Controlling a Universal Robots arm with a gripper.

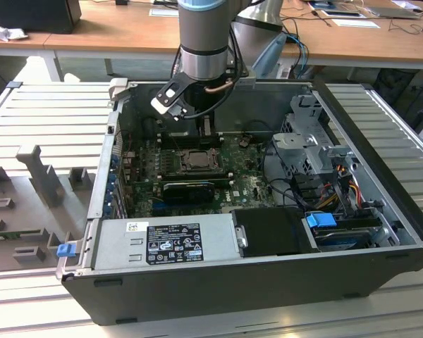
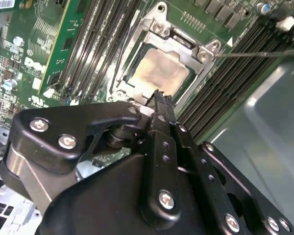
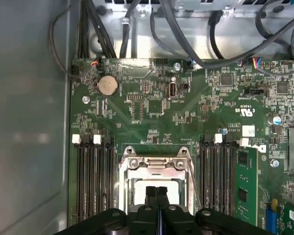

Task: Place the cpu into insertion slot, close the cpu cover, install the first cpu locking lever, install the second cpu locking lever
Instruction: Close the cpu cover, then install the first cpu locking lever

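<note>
The cpu (image 2: 162, 68) is a pale beige square lying flat in the socket (image 1: 196, 160) on the green motherboard. The silvery cpu cover (image 2: 159, 30) lies down around it, framing its top; the same frame (image 3: 154, 164) and chip (image 3: 137, 192) appear in the first wrist view. My gripper (image 3: 156, 190) hangs just above the socket with its black fingers pressed together and nothing between them; its tips (image 2: 160, 96) hover over the chip's edge. A thin metal locking lever (image 2: 264, 52) sticks out sideways from a socket corner. In the exterior view the gripper (image 1: 203, 131) sits above the socket's back side.
Memory slots (image 3: 93, 181) flank the socket on both sides. Black cables (image 3: 186, 34) run along the board's edge by the case wall. The power supply (image 1: 166, 243) and a drive cage (image 1: 317, 148) crowd the open case; a grey fixture (image 1: 39, 179) lies outside it.
</note>
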